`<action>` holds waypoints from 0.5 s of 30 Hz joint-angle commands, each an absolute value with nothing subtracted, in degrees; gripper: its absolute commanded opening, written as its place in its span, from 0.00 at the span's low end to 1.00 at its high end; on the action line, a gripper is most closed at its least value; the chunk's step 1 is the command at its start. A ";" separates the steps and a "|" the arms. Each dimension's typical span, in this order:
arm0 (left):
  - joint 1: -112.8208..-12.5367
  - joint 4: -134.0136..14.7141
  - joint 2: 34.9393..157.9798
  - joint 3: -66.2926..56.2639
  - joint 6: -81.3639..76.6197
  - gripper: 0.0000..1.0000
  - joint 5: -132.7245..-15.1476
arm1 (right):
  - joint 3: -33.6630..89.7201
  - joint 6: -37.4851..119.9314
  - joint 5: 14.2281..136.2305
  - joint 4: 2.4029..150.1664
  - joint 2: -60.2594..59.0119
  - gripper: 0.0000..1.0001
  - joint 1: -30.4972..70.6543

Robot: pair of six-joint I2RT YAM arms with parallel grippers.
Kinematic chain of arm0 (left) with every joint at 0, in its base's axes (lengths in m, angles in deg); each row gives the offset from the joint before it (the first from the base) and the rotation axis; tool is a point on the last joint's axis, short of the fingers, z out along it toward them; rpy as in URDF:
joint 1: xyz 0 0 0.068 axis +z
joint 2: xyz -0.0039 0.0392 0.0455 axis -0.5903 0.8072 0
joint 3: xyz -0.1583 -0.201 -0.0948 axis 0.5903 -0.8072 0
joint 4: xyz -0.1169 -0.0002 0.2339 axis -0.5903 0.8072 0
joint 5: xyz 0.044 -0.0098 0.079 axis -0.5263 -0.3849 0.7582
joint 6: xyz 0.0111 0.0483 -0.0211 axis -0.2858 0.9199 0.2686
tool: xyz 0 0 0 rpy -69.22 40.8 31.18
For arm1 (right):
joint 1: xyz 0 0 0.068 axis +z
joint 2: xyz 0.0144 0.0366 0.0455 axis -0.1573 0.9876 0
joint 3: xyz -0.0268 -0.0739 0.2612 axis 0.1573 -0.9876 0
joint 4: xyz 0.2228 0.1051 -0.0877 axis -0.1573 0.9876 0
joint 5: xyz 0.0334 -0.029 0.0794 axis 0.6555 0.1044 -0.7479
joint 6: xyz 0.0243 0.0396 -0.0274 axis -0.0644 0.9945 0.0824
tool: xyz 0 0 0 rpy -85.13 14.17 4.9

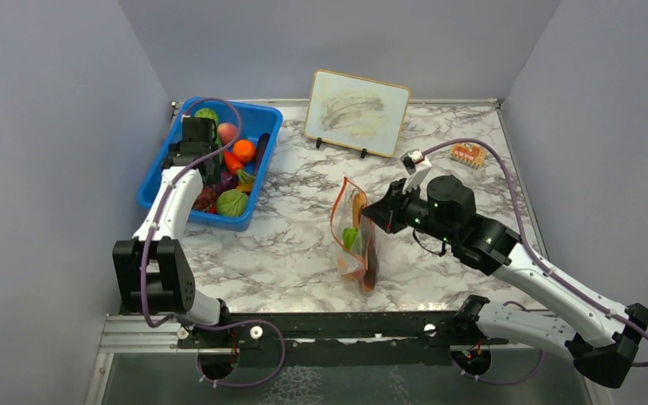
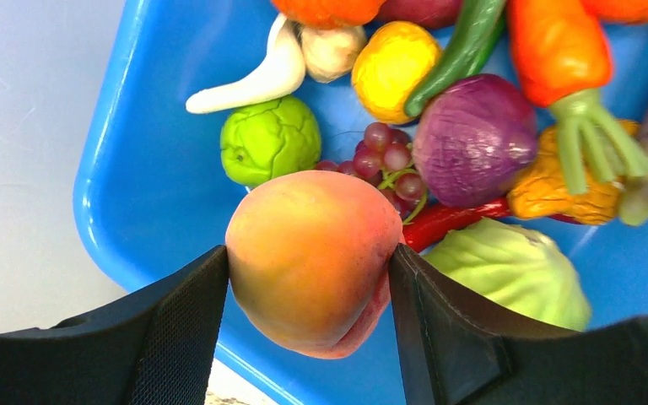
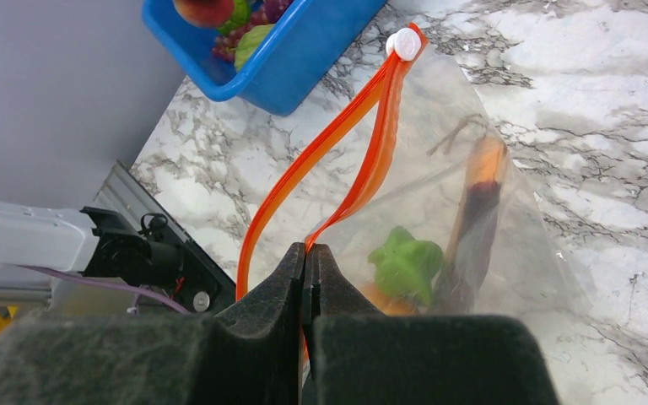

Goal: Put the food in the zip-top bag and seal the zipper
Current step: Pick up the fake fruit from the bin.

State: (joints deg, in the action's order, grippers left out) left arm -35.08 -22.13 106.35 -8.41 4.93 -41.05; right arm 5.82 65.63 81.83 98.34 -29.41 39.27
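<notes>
My left gripper (image 2: pixel 310 256) is shut on a peach (image 2: pixel 304 221), one finger on each side of it, just above the blue bin (image 2: pixel 148 126). The bin holds more food: a purple onion (image 2: pixel 475 139), grapes, a carrot, a cabbage leaf. From above, this gripper (image 1: pixel 197 139) hangs over the bin (image 1: pixel 263 128). The zip-top bag (image 1: pixel 356 240) stands at the table's middle with its mouth open. My right gripper (image 3: pixel 306 250) is shut on one side of the orange zipper (image 3: pixel 363 181), whose white slider (image 3: pixel 404 42) sits at the far end. A green pepper (image 3: pixel 407 263) and a dark piece lie inside.
A framed picture board (image 1: pixel 359 101) stands propped at the back of the marble table. A small orange object (image 1: pixel 468 154) lies at the back right. Grey walls close in the left, right and back sides.
</notes>
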 commanded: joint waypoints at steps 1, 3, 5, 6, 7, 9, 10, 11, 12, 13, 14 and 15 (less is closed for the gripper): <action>-35.22 -22.59 102.38 -6.61 3.86 0.50 -49.09 | 7.71 65.70 82.36 94.78 -28.69 0.01 39.56; -35.23 -22.74 101.43 -5.90 3.17 0.50 -54.38 | 8.05 66.27 82.14 94.49 -28.44 0.01 39.56; -35.29 -22.80 100.91 -4.60 1.57 0.50 -59.87 | 8.41 66.52 81.92 94.47 -28.16 0.01 39.56; -35.30 -22.97 100.56 -4.24 0.63 0.50 -62.60 | 8.42 66.69 81.97 94.46 -28.09 0.01 39.56; -35.27 -23.43 99.85 -4.12 -0.08 0.50 -65.33 | 8.40 66.81 81.99 94.53 -28.08 0.01 39.56; -35.22 -24.96 98.40 -4.51 -1.11 0.50 -69.94 | 8.22 66.99 82.26 94.69 -28.15 0.01 39.56; -35.28 -25.62 97.56 -4.69 -1.40 0.50 -71.95 | 8.13 67.08 82.46 94.90 -28.32 0.01 39.51; -35.22 -26.24 96.73 -4.88 -1.69 0.50 -73.68 | 8.12 67.06 82.65 95.20 -28.53 0.01 39.55; -35.24 -26.65 95.95 -5.02 -1.95 0.50 -75.50 | 8.12 67.02 82.89 95.44 -28.65 0.01 39.55; -35.26 -27.27 95.19 -5.33 -2.22 0.50 -77.49 | 8.18 67.02 83.18 95.74 -28.70 0.01 39.56; -35.27 -27.94 94.22 -5.85 -2.60 0.50 -80.18 | 8.32 66.99 83.48 96.21 -28.74 0.01 39.56; -35.26 -29.14 93.19 -6.57 -3.15 0.50 -82.95 | 8.37 66.82 83.86 96.47 -28.82 0.01 39.56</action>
State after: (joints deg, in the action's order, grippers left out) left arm -35.16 -24.23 97.80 -6.22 -0.42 -68.90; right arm 5.85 66.42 81.94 97.54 -28.01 39.27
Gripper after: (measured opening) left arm 0.662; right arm 0.014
